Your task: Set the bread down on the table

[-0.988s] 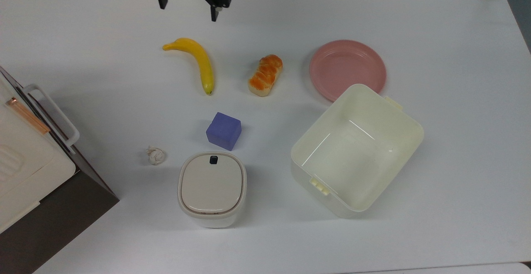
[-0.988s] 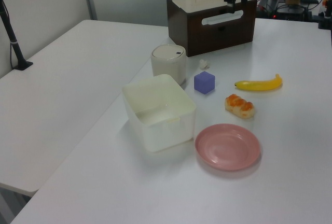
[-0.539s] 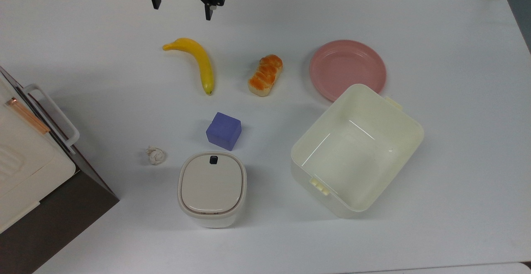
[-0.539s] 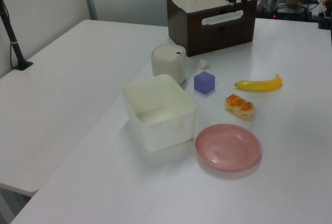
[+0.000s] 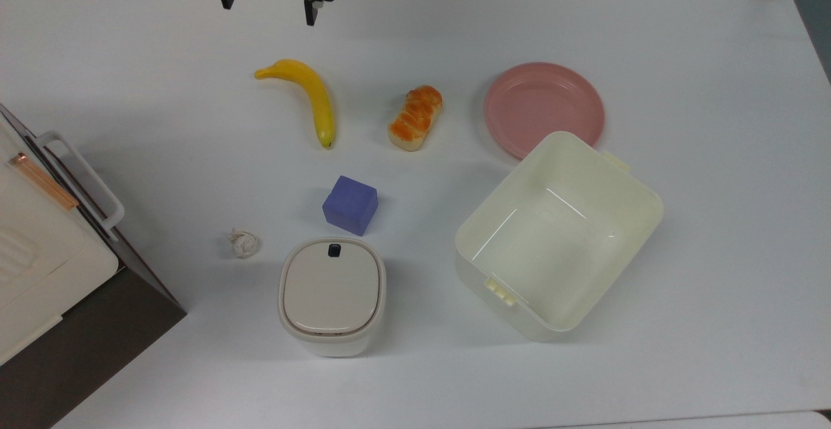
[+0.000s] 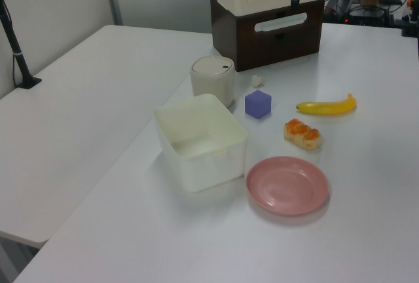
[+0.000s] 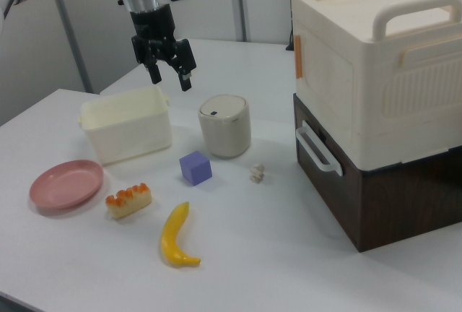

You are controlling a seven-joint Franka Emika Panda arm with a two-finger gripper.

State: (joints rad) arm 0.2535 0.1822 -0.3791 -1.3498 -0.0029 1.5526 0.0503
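Top view: bread (image 5: 415, 118) (unlabelled) on table (image 5: 682, 234)

We see the bread (image 5: 416, 118) lying on the table (image 5: 701, 234), between the banana (image 5: 308, 96) on the top view's left and the plate (image 5: 544, 108) on the top view's right. The open bin (image 5: 559, 234) touches the plate's near rim. The cube (image 5: 350, 204) sits behind the lidded canister (image 5: 332, 296), the crumpled wad (image 5: 243, 243) beside them, the stacked boxes (image 7: 375, 102) at the top view's left edge.
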